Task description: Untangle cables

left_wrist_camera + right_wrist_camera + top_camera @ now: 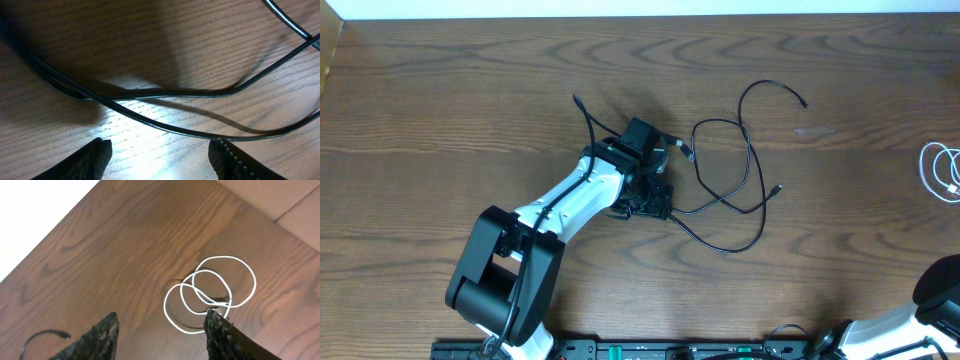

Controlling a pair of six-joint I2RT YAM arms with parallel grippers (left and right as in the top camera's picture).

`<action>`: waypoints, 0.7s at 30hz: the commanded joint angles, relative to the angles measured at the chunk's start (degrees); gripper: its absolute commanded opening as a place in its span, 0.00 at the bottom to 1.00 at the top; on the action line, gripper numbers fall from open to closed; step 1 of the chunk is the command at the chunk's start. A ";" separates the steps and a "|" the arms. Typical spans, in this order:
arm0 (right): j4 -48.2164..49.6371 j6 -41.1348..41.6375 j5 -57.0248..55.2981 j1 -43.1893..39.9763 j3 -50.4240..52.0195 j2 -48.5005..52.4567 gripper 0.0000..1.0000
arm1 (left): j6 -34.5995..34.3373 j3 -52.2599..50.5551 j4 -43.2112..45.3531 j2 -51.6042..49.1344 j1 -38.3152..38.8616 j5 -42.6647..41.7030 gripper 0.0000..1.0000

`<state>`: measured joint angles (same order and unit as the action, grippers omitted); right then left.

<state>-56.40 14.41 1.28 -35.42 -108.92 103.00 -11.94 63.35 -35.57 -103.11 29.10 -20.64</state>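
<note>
Thin black cables point(740, 170) lie tangled in loops at the middle of the wooden table. My left gripper point(655, 200) hangs low over their left end, open and empty. In the left wrist view its two fingertips point(160, 150) stand apart just short of black cable strands point(175, 92) that cross the wood. A white cable point(942, 172) lies coiled alone at the right edge. In the right wrist view it point(210, 292) lies ahead of my open, empty right gripper point(162, 322). The right arm sits at the bottom right corner.
The left arm's own thicker black wire point(588, 125) arches up behind its wrist. A light wall edge point(640, 8) runs along the far side of the table. A black cable end point(42, 337) shows at the lower left of the right wrist view.
</note>
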 commanded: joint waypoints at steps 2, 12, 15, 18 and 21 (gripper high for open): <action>-1.73 -0.63 10.73 0.42 -0.02 0.11 0.60 | 0.52 -0.31 -0.17 -0.52 0.13 0.39 0.68; -20.31 -24.44 21.05 28.61 1.97 0.31 0.81 | 0.04 1.68 -6.05 11.76 -9.77 0.35 0.69; -17.33 -24.44 17.00 35.98 8.35 0.31 0.83 | -3.45 0.26 -6.40 11.54 -9.73 0.37 0.69; -6.91 -24.35 16.76 41.79 19.63 0.31 0.82 | -4.26 -0.11 -6.40 11.39 -9.75 0.37 0.69; 4.31 -24.30 13.49 45.09 30.03 0.31 0.77 | -4.26 -0.13 -6.40 11.39 -9.75 0.37 0.69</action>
<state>-56.90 -9.32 18.11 7.53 -85.21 103.53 -15.31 64.05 -41.87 -91.26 19.44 -20.64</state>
